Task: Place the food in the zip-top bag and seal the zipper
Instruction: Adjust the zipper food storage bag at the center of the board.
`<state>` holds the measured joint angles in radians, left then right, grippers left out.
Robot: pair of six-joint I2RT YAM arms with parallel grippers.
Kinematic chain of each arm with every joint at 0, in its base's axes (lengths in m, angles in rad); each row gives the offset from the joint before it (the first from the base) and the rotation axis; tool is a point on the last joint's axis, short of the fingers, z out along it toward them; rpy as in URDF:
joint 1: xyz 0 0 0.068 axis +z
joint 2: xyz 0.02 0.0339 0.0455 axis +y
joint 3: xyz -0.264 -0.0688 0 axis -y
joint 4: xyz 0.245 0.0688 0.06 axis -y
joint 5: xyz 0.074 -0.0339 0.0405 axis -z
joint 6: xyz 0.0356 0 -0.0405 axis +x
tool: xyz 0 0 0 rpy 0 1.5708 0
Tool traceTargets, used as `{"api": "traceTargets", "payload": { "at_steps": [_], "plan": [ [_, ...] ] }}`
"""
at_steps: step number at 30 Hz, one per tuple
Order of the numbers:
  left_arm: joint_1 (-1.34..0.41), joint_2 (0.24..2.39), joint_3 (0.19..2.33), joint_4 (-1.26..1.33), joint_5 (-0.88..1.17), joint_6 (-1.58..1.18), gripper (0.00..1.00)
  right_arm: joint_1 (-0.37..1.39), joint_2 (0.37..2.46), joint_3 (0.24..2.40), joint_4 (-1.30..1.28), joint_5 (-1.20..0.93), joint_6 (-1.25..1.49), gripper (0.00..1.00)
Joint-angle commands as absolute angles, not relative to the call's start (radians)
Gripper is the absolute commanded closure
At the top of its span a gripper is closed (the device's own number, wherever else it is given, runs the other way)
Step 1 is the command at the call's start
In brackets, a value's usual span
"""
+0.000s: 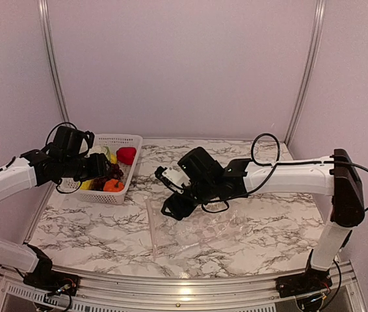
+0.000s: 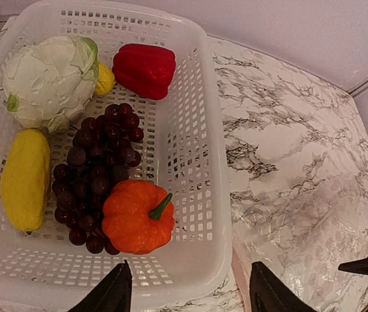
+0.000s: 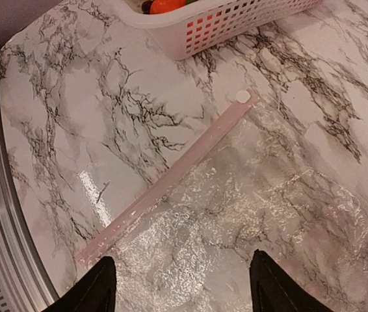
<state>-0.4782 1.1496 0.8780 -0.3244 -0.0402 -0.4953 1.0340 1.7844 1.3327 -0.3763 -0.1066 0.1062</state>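
The food lies in a white slotted basket (image 2: 200, 97): dark purple grapes (image 2: 99, 162), an orange pumpkin-like fruit (image 2: 137, 218), a red pepper (image 2: 145, 70), a yellow piece (image 2: 25, 179), a small yellow piece (image 2: 104, 79) and a pale whitish-green cauliflower (image 2: 47, 81). My left gripper (image 2: 189, 296) is open and empty above the basket's near corner. The clear zip-top bag (image 3: 255, 208) lies flat on the table, also in the top view (image 1: 200, 231). Its pinkish zipper (image 3: 171, 175) has a white slider (image 3: 242, 97) at the far end. My right gripper (image 3: 181, 286) is open and empty just above the bag.
The basket (image 1: 127, 170) stands at the table's back left, with marble tabletop (image 1: 93, 227) around the bag. A metal rail (image 1: 171, 283) runs along the near table edge. The right arm (image 1: 288, 175) reaches across from the right.
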Motion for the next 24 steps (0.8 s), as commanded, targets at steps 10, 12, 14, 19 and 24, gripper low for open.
{"api": "traceTargets", "payload": {
  "at_steps": [10, 12, 14, 19, 24],
  "plan": [
    [-0.484, 1.611, 1.204, -0.356, -0.007, -0.591, 0.33, 1.003, 1.766, 1.314, -0.386, -0.073, 0.178, 0.3],
    [-0.495, 1.645, 1.222, -0.353, -0.005, -0.601, 0.33, 1.004, 1.78, 1.335, -0.394, -0.074, 0.169, 0.29],
    [-0.515, 1.66, 1.244, -0.356, -0.007, -0.596, 0.33, 1.006, 1.796, 1.35, -0.392, -0.075, 0.174, 0.28],
    [-0.584, 1.621, 1.283, -0.397, -0.051, -0.588, 0.34, 0.965, 1.832, 1.305, -0.379, -0.121, 0.257, 0.3],
    [-0.699, 1.492, 1.198, -0.425, -0.104, -0.481, 0.34, 0.876, 1.783, 1.206, -0.39, -0.074, 0.322, 0.45]
  ]
}}
